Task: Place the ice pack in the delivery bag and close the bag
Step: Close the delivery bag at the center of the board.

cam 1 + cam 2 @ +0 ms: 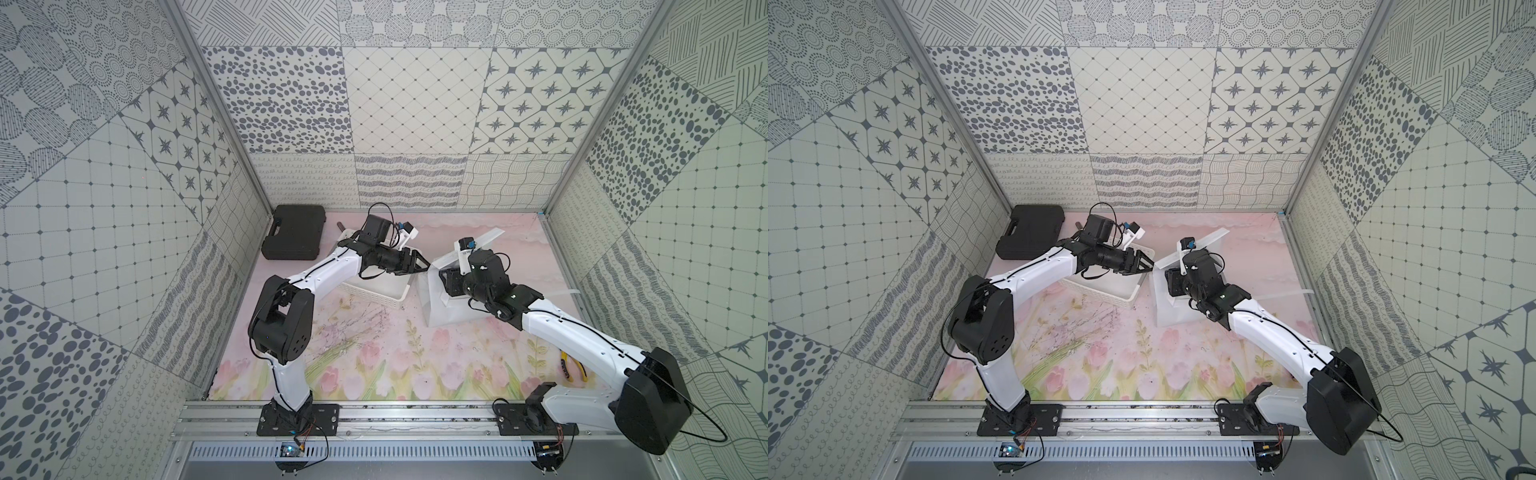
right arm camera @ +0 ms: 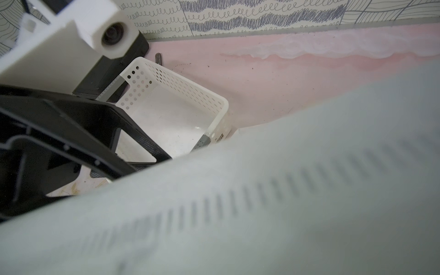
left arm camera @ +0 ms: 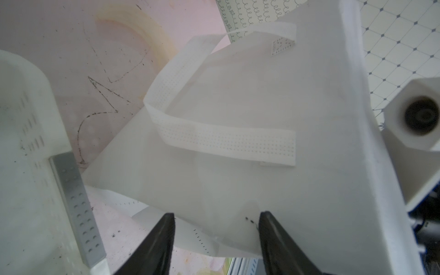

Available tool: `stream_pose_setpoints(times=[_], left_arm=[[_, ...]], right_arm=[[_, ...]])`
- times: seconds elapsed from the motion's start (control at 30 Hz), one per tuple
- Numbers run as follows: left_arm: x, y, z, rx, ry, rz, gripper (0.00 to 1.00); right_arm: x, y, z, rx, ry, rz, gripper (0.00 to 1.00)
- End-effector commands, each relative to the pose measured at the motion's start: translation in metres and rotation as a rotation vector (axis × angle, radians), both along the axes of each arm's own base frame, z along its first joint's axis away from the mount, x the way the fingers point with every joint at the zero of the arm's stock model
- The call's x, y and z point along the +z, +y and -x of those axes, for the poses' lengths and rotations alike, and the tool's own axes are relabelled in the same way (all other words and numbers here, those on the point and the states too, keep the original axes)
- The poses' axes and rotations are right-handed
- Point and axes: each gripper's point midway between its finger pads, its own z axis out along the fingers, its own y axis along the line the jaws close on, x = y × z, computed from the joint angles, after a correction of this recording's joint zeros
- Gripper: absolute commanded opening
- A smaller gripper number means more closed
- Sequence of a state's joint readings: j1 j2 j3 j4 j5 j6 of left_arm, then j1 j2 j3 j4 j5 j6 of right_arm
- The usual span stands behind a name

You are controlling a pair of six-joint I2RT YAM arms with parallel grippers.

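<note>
two left jaws stand apart beside the upright delivery bag (image 1: 434, 307); right jaws hidden, cannot tell.

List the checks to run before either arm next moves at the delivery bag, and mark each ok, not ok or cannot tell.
1. Left gripper open and empty: ok.
2. Ice pack located: cannot tell; no view shows it.
3. White basket holds no ice pack: ok for the floor that shows.
4. Delivery bag beside the basket, both grippers at it: ok.
5. Right gripper gripping the bag's rim: cannot tell; jaws hidden.
</note>
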State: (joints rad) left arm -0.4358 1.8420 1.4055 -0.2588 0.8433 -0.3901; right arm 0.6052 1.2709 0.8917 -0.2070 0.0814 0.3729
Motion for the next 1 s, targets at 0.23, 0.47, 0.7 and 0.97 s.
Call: stream_pose_setpoints(times=[0.23, 0.47, 0.7, 0.97], left_arm=[[0.029, -0.007, -0.003, -0.069, -0.115, 0.164, 0.74], [0.039, -0.011, -0.018, -0.078, -0.204, 0.257, 0.74], [0.055, -0.005, -0.027, -0.093, -0.165, 0.391, 0.73], [0.055, 0.000, -0.024, -0.110, -0.128, 0.446, 0.74]], right_arm=[[0.021, 0.007, -0.016, 0.002, -0.054, -0.036, 0.46], [0.019, 0.007, -0.017, 0.004, -0.038, -0.031, 0.46], [0.019, 0.004, -0.020, -0.007, -0.032, -0.026, 0.46], [0.017, 0.003, -0.026, -0.016, -0.015, -0.024, 0.46]])
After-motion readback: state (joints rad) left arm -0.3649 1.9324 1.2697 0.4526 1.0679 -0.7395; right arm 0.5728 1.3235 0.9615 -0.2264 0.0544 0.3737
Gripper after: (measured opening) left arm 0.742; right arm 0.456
